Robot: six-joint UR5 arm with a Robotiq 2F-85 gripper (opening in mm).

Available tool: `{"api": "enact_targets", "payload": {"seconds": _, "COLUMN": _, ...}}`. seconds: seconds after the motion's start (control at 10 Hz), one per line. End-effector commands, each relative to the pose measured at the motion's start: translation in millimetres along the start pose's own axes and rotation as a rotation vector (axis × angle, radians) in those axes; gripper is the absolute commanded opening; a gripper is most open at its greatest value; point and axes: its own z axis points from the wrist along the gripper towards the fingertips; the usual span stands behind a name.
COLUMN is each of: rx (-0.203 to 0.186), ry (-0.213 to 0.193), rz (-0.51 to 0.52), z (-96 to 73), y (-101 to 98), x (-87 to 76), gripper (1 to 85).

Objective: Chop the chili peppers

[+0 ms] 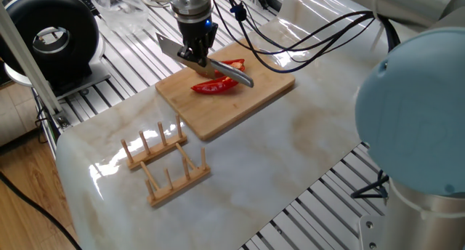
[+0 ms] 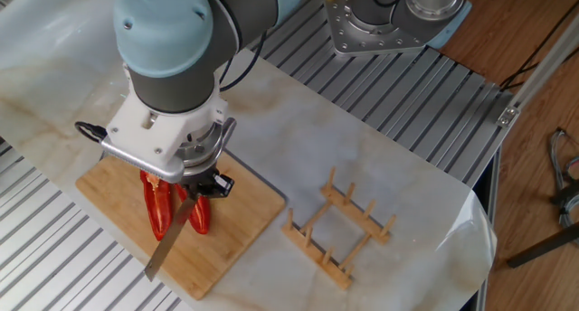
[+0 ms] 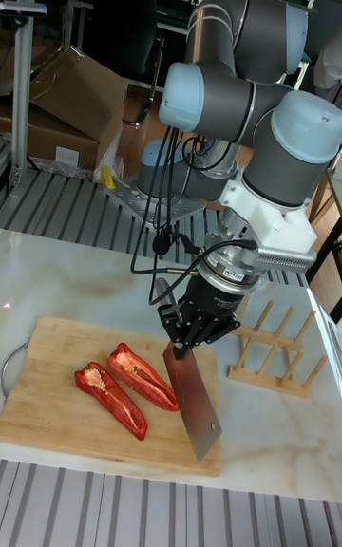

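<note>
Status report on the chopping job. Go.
Gripper shut on knife, blade angled down over the cutting board. Chili peppers: two whole halves on the board, uncut. Nothing in the way; wooden rack sits apart.

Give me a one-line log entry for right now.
phase: pre-cut | gripper: shut on knife | blade: above cutting board, beside chili peppers | peppers: two whole halves, uncut | rack: untouched
</note>
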Motion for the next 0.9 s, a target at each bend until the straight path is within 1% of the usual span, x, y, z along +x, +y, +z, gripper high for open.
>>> {"api": "enact_targets", "payload": {"seconds": 0.0, "rx": -0.055, "ry": 0.007, "rz": 0.023, "z": -1.7, "y": 13.3, "x": 1.8, "gripper": 1.3}}
{"api": "enact_targets", "payload": {"seconds": 0.1, "rx": -0.037, "ry": -0.004, "rz": 0.024, "z": -1.5, "y": 8.4, "x": -1.1, "gripper": 1.3}}
{"api": "enact_targets", "payload": {"seconds": 0.2, "rx": -0.036, "ry": -0.014, "rz": 0.032, "z": 2.7, "y": 6.7, "x": -8.3, "gripper": 1.3}}
{"api": "enact_targets", "payload": {"seconds": 0.4, "rx": -0.036, "ry": -0.015, "rz": 0.049, "z": 18.6, "y": 3.4, "x": -23.7, "gripper": 1.3}}
{"api": "enact_targets", "payload": {"seconds": 0.5, "rx": -0.036, "ry": -0.002, "rz": 0.038, "z": 24.5, "y": 1.5, "x": -25.1, "gripper": 1.3}}
{"api": "enact_targets", "payload": {"seconds": 0.6, "rx": -0.036, "ry": 0.007, "rz": 0.032, "z": 25.2, "y": 1.6, "x": -23.2, "gripper": 1.3}}
{"api": "enact_targets", "payload": {"seconds": 0.8, "rx": -0.038, "ry": 0.021, "rz": 0.022, "z": 20.2, "y": 1.6, "x": -16.0, "gripper": 1.3}}
